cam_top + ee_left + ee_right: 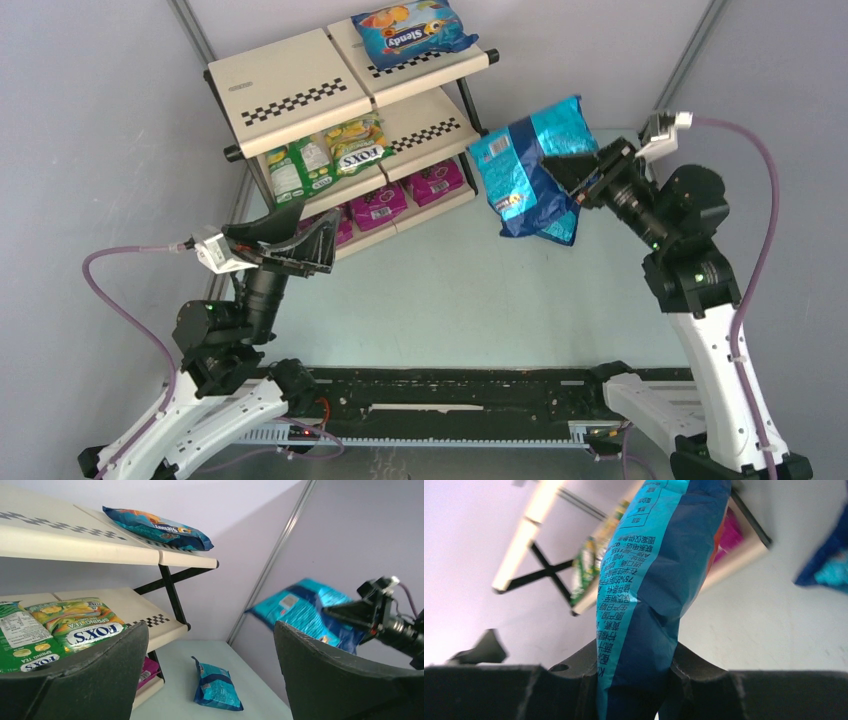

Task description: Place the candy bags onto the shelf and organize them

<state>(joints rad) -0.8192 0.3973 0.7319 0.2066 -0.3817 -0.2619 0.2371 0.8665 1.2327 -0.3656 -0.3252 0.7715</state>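
Note:
My right gripper is shut on a teal-blue candy bag and holds it in the air, right of the shelf. A second teal-blue bag lies on the table below it. On the shelf's top tier rests a blue bag with orange fruit art. Green-yellow bags lie on the middle tier, magenta bags on the bottom tier. My left gripper stands open and empty in front of the shelf's lower left.
Grey walls close in the table on the left, back and right, with a metal corner post behind the shelf. The light table surface stretches between the shelf and the arm bases. A black rail runs along the near edge.

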